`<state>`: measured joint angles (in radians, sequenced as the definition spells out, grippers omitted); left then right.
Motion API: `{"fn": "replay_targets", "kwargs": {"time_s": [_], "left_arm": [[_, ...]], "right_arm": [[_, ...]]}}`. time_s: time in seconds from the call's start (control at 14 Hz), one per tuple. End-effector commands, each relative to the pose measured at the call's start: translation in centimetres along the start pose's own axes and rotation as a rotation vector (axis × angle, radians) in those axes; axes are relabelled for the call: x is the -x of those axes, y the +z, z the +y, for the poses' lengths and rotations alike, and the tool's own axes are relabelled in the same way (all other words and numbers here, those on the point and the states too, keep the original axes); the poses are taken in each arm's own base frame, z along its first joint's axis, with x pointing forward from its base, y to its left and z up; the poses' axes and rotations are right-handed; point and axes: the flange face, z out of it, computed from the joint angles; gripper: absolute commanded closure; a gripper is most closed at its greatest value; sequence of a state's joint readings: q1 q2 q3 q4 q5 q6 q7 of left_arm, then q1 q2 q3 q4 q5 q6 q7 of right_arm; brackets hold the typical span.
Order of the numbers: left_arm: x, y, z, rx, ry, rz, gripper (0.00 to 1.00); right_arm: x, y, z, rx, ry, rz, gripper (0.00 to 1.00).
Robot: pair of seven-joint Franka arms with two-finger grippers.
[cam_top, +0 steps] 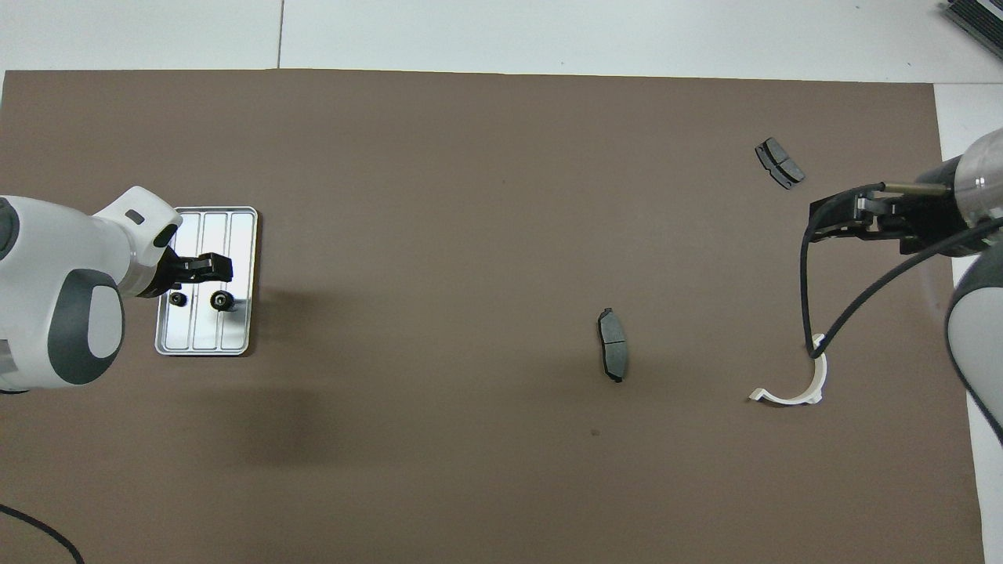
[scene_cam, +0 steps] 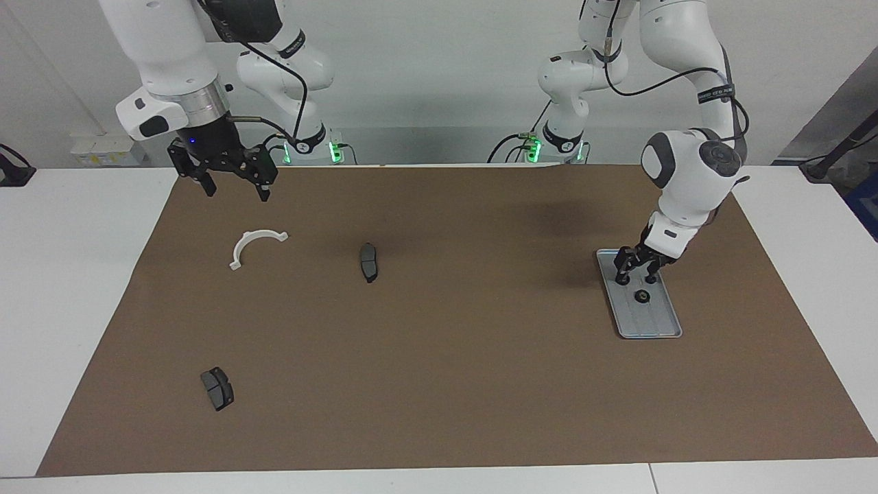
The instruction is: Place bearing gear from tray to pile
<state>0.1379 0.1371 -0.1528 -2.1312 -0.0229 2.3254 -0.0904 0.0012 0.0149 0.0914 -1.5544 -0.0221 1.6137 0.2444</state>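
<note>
A brown mat [scene_cam: 439,357] covers most of a white table [scene_cam: 62,274]. Going across the facing view from its first edge: the right arm's end effector [scene_cam: 233,184] hangs in the air over the mat's edge nearest the robots, fingers spread wide and holding nothing; this arm waits. Just under it on the mat lies a white half-ring bracket [scene_cam: 255,245], part of the pile. Farther from the robots, near the mat's outer edge, lies one dark brake pad [scene_cam: 217,388]. A second brake pad [scene_cam: 369,261] lies toward the middle of the table, level with the bracket. All three pile parts lie well apart.

At the left arm's end of the table sits the silver grooved tray [scene_cam: 651,322]. The left end effector [scene_cam: 636,273] is lowered over the tray's end nearest the robots, fingers still wide apart and pointing down above the gears there; they grip none yet. One bearing gear [scene_cam: 643,296] sits in full view on the tray, just beside the fingertips.
</note>
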Motion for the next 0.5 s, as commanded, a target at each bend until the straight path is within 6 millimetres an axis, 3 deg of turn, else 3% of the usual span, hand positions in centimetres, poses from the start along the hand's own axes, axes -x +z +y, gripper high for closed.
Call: {"fn": "replay_targets", "kwargs": {"time_s": [0.0,0.43], "left_arm": [[0.1,1.7,0.0,-0.003,-0.016,-0.003,0.24],[2.0,4.1,-0.2,-0.007,-0.052,-0.032,0.34]], "right_arm": [[0.3,0.0,0.4,-0.006,-0.017,0.003,0.0],[0.3,0.0,0.4,-0.006,-0.018,0.003,0.0]]}}
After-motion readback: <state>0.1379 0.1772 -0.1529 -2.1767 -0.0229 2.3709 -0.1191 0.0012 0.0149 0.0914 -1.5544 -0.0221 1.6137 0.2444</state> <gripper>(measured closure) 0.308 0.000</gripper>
